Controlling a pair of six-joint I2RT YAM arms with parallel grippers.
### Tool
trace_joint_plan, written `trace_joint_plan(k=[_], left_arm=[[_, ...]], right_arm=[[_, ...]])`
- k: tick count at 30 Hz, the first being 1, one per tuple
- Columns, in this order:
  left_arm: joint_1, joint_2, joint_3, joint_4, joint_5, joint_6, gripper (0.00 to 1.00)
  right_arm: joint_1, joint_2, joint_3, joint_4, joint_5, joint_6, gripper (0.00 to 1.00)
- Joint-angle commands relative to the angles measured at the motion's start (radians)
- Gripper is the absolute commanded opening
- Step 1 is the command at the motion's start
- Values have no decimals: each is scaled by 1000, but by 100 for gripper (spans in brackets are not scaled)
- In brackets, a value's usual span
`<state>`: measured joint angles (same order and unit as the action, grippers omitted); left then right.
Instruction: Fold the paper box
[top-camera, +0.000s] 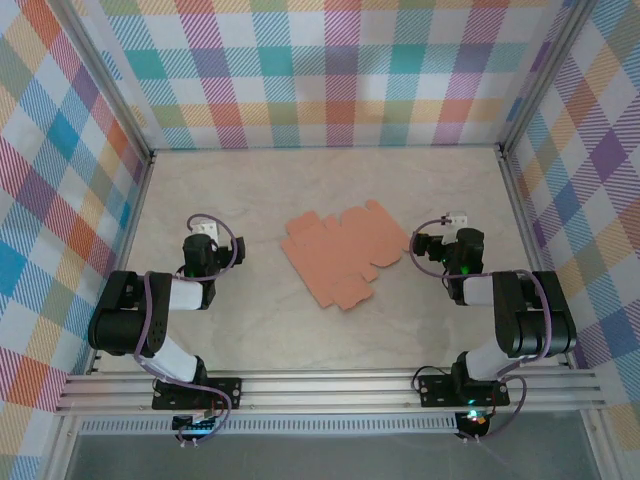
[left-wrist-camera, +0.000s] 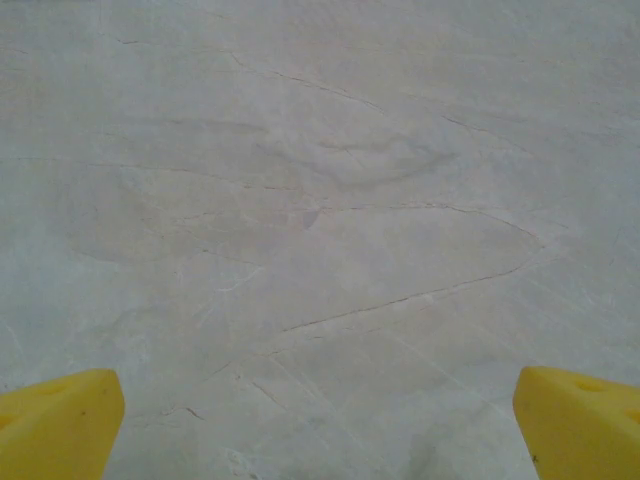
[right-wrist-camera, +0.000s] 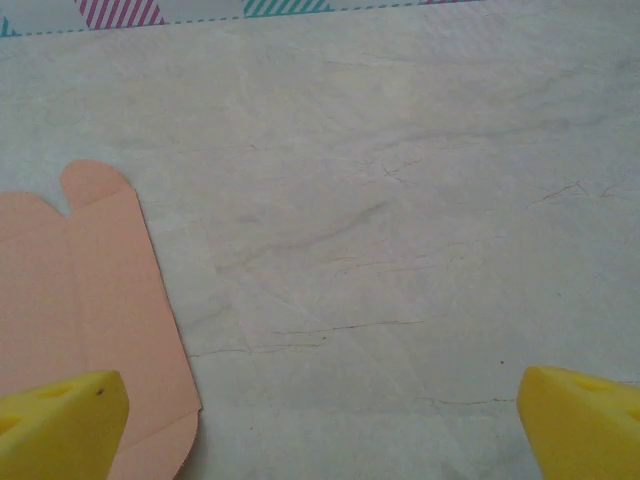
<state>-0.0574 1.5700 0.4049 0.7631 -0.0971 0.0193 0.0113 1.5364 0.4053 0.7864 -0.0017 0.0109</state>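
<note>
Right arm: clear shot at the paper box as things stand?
Likely yes. The paper box lies flat just beside the open right gripper, its edge by one fingertip, nothing in between.

Top camera overlooks the table from behind; wrist cameras peer closely down, the right sharing the paper box.

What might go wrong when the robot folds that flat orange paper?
The flat salmon-orange card sheet lies flush on the pale marble-look table, so a gripper may scrape over it or crumple it instead of lifting an edge. Nothing pins it down, so a nudge from the open right gripper beside its tabbed edge might skid it away.
</note>
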Motion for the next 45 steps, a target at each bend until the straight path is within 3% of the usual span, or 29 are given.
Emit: trace_joint_plan(k=[1,22,24,26,32,35,39,42,45], left_arm=[[-8,-7,20,35,7,7,100],[-9,-11,16,40,9,8,100],[-15,-44,35,-17,19,23,100],[-33,-117,61,-116,-41,22,100],[-80,-291,203,-461,-138,-63,100],[-89,-301,278,-607,-65,-234,100],[-117,-324,292,-678,70,-396,100],[-153,-366,272,-709,119,-469,100],[-186,-377,276,-766,151,-505,100]], right_arm=[[-7,-3,6,45,-18,0,100],[-7,-4,0,54,-18,1,100],[-7,-24,-15,65,-11,7,100],[-7,-79,-25,36,10,14,100],[-8,-319,44,-325,-1,56,100],[-7,-434,111,-547,-56,143,100],[-7,-554,181,-834,-83,419,100],[-7,-595,208,-979,-259,539,100],[4,-619,142,-941,-437,726,100]])
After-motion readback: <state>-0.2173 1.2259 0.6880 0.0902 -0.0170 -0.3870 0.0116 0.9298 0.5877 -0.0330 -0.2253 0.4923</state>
